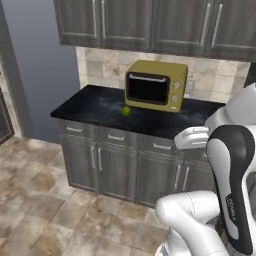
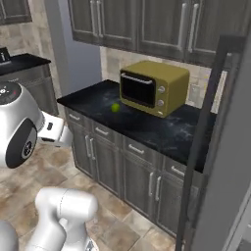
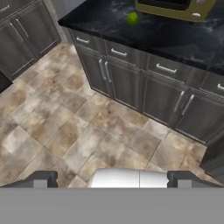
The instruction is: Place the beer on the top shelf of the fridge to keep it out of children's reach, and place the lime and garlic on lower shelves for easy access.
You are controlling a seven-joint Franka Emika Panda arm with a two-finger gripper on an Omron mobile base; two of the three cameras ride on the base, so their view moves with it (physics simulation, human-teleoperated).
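Hand view looks down across a tiled floor [image 3: 78,131] toward a dark counter [image 3: 175,39], with the gripper [image 3: 111,179] at the bottom edge, its two tips set wide apart and holding nothing.

The lime [image 3: 132,18] sits on the counter just in front of the near left corner of the yellow microwave [image 3: 175,6], close beside it but whether touching I cannot tell. In the left base view the lime [image 1: 126,111] lies left of centre on the black top, well back from the counter's near edge.

I judge the lime light, firm and smooth: round enough to roll at a nudge and to squirt out of a pinch taken off centre. The best hold looks to be across its widest part, fingers coming down on both sides, with the microwave limiting room on the far side.

The counter is flat, glossy black stone over grey drawers [image 1: 116,137]; dark wood-grain cupboards [image 1: 150,22] hang above, and tan tile backs the wall. In the right base view a grey fridge door [image 2: 230,162] with a long dark handle [image 2: 203,142] stands open at the right, near the counter's end. The gripper is well apart from the lime.
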